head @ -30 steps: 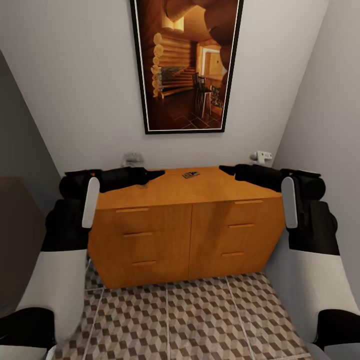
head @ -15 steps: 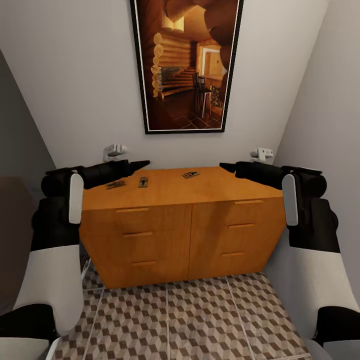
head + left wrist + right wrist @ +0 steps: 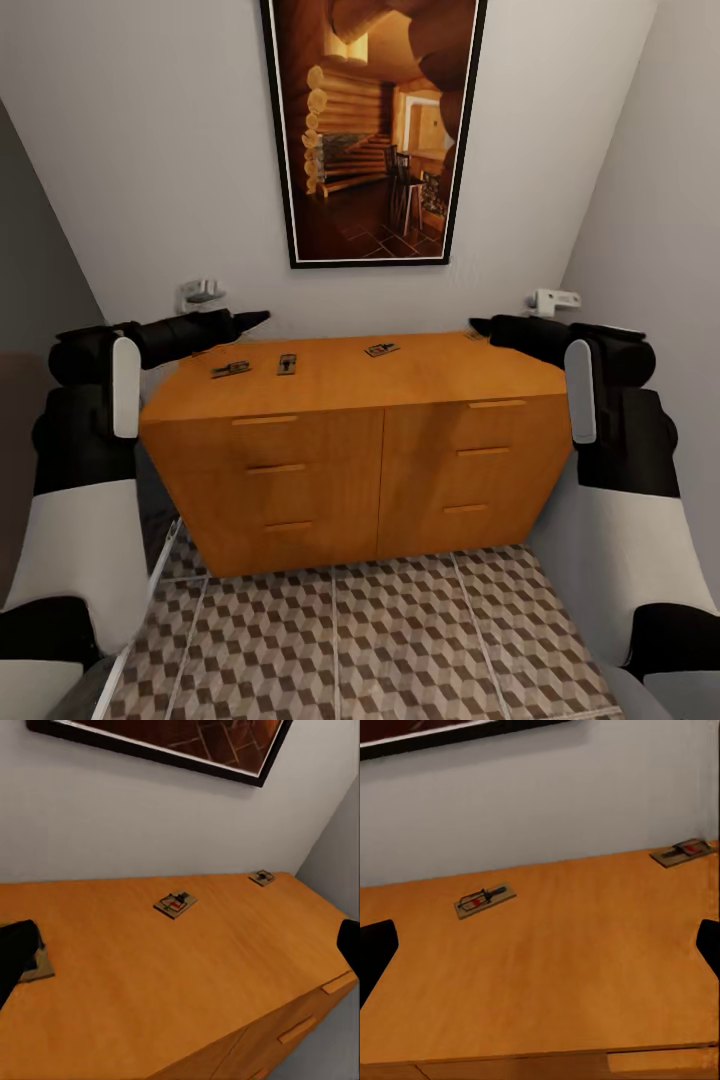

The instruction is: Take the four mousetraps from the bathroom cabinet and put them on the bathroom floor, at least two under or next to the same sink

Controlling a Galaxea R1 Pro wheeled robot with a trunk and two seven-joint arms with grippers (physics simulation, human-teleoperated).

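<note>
Flat tan wooden traps (image 3: 231, 370) scattered on smooth orange cabinet (image 3: 350, 450); both grippers (image 3: 255, 318) (image 3: 478, 325) spread wide, nothing grasped.

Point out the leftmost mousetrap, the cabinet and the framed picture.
Leftmost mousetrap (image 3: 231, 370): head view, its wooden base.
Cabinet (image 3: 360, 395): head view, bare top near front edge.
Framed picture (image 3: 375, 130): head view, the print's middle.

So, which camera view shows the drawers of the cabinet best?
The head view. The cabinet faces that camera, so its whole front is visible, with all six bar handles. The left wrist view shows mostly the flat top, plus a few handles at one corner. The right wrist view shows the top and a thin strip of the front.
</note>
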